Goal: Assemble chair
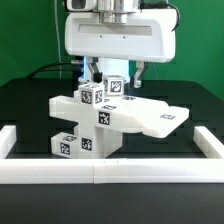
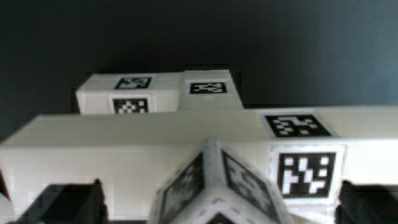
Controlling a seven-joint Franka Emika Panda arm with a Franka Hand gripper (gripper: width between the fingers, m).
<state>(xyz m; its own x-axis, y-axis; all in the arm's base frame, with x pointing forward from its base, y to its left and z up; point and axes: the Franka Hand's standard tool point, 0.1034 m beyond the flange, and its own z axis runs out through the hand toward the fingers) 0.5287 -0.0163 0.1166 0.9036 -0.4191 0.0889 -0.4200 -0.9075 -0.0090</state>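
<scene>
Hanging with its jaws spread and nothing held, the gripper point(image 1: 112, 73) straddles a small tagged post on the chair point(image 1: 115, 117), which sits mid-table point(image 1: 30, 100). Its flat slab runs lengthwise toward the exterior view's right, a chunky bar beneath. Only square black-and-white coded tags point(image 2: 299, 124); no readable writing.

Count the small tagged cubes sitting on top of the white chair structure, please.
2 visible: one cube toward the exterior view's left atop the chair structure, another cube beside it, directly under the open fingers. The robot could hide more behind.
</scene>
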